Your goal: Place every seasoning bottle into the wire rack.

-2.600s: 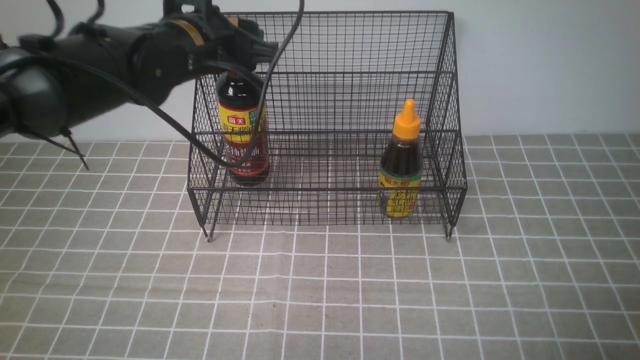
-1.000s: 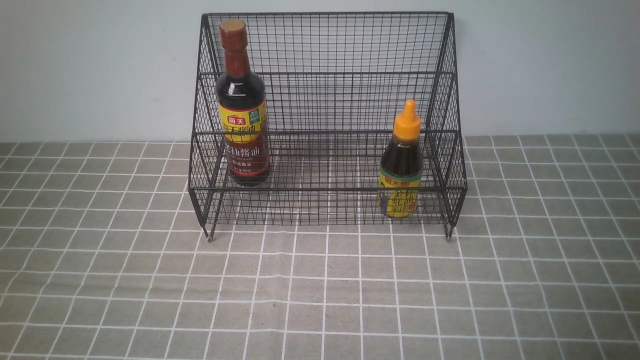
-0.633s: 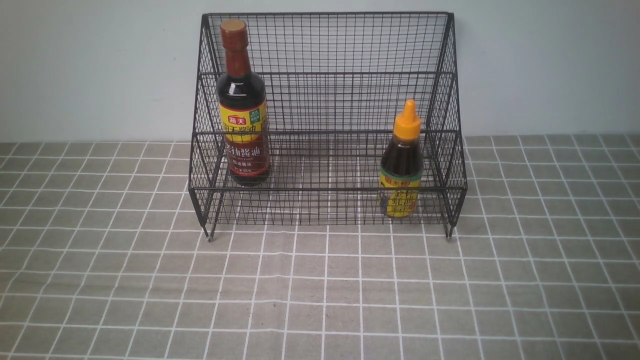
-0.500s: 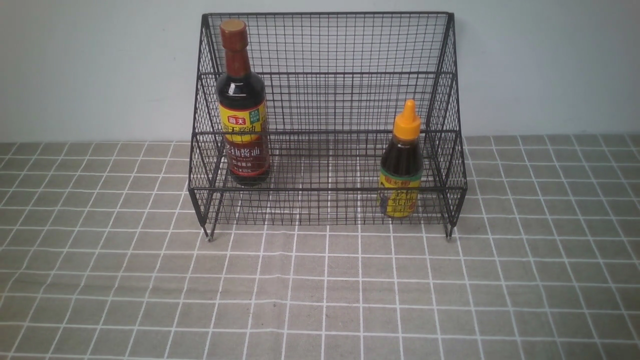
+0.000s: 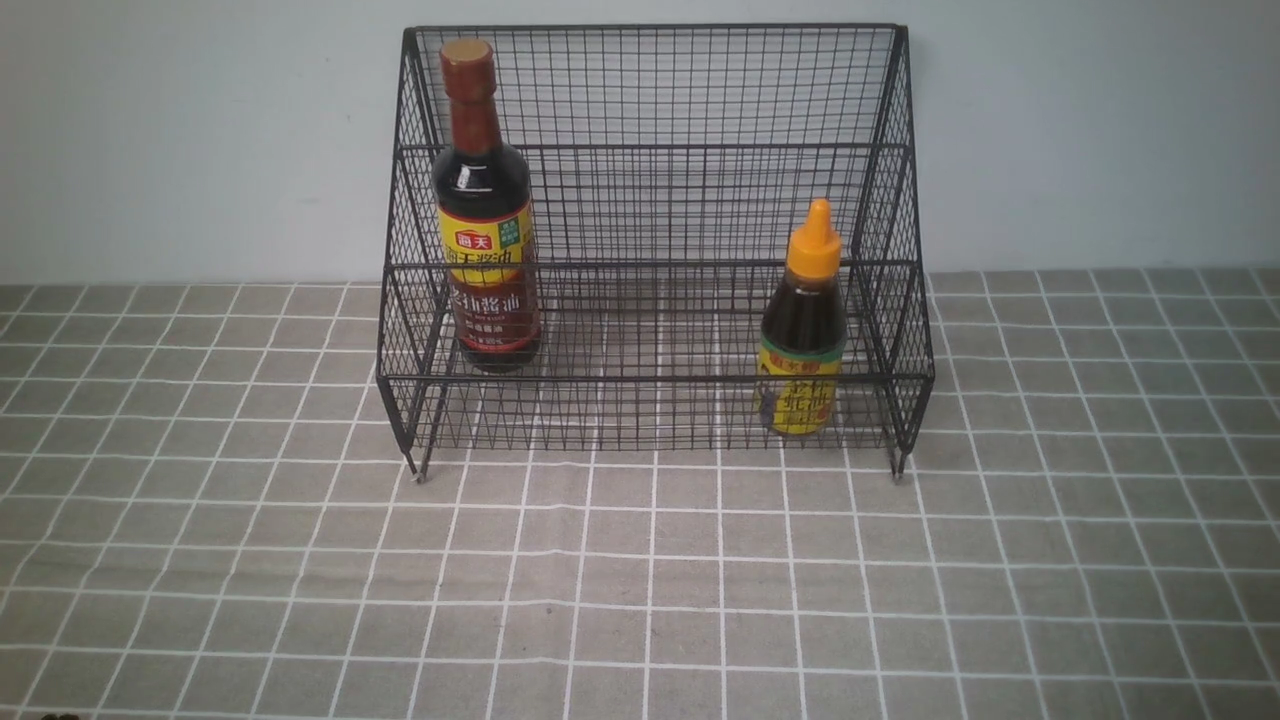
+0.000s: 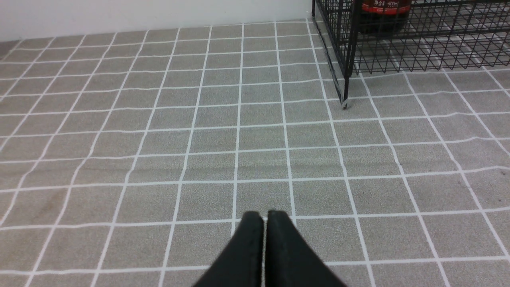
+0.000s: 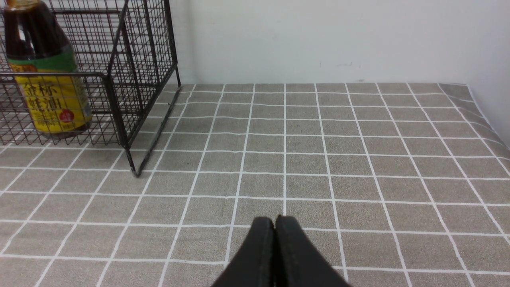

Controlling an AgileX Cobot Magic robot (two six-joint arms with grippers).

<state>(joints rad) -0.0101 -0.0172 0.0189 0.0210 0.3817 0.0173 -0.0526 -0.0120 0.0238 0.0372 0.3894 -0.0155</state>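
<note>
The black wire rack [image 5: 650,150] stands at the back of the table against the wall. The tall bottle [image 5: 484,210] with brown neck wrap stands upright inside it on the raised step at the left. The short bottle [image 5: 802,325] with orange nozzle cap stands upright inside on the lower front tier at the right. My left gripper [image 6: 263,217] is shut and empty over bare cloth, well away from the rack's left front foot [image 6: 345,104]. My right gripper [image 7: 274,220] is shut and empty, right of the rack [image 7: 119,91] and the short bottle [image 7: 48,79]. Neither arm shows in the front view.
A grey cloth with a white grid [image 5: 650,580] covers the table. A pale wall [image 5: 1100,130] rises right behind the rack. The cloth's right edge meets a side wall [image 7: 490,127] in the right wrist view.
The left arm, which was at the tall bottle's neck inside the rack 2.6 s ago, has let go and left the front view. Neither bottle has moved in the last second.
</note>
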